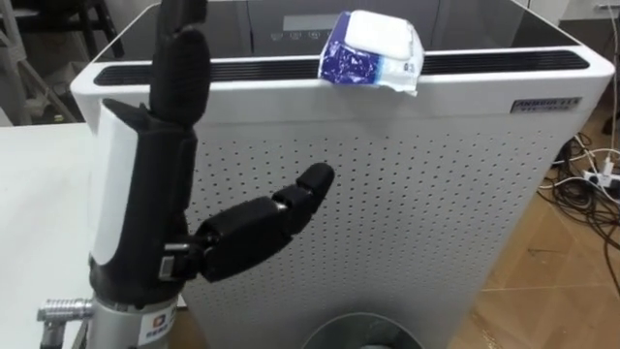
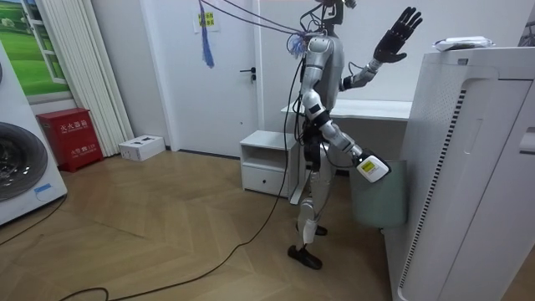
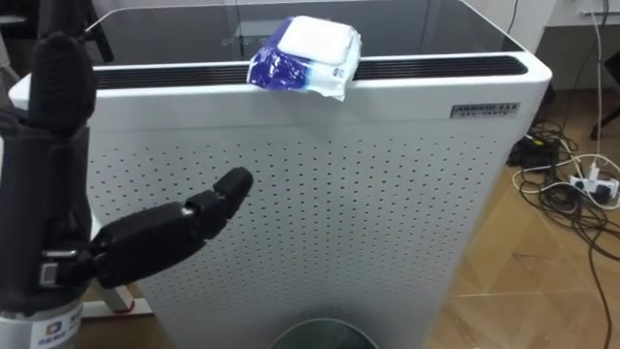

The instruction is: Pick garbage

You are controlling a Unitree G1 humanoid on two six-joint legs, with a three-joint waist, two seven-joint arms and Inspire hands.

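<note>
The garbage, a crumpled blue and white wipes packet (image 1: 373, 48), is lying on top of a tall white appliance (image 1: 387, 213) with a perforated front. The packet is sitting at the front edge of the appliance's top, right of the middle, and one torn corner is hanging slightly over the edge. Nothing is touching it.

The left hand (image 1: 150, 184) is hovering in front of the appliance's left part, its fingertips higher than the packet and well apart from it. It is spread and holding nothing, with the fingers pointing straight up and the thumb sticking out to the right across the perforated panel. In the room view this hand is raised high, at about head height, with the palm turned toward the appliance.

The right hand (image 2: 374, 168) is hanging low at the robot's side, holding a grey bin (image 2: 380, 196) by its rim, off the floor, in front of the appliance. This hand is closed on the rim.

The robot is standing upright on the wooden floor (image 2: 167, 234), facing the appliance. A white table (image 1: 34, 213) is standing to its left, and cables (image 1: 581, 174) are lying on the floor to the right of the appliance.
</note>
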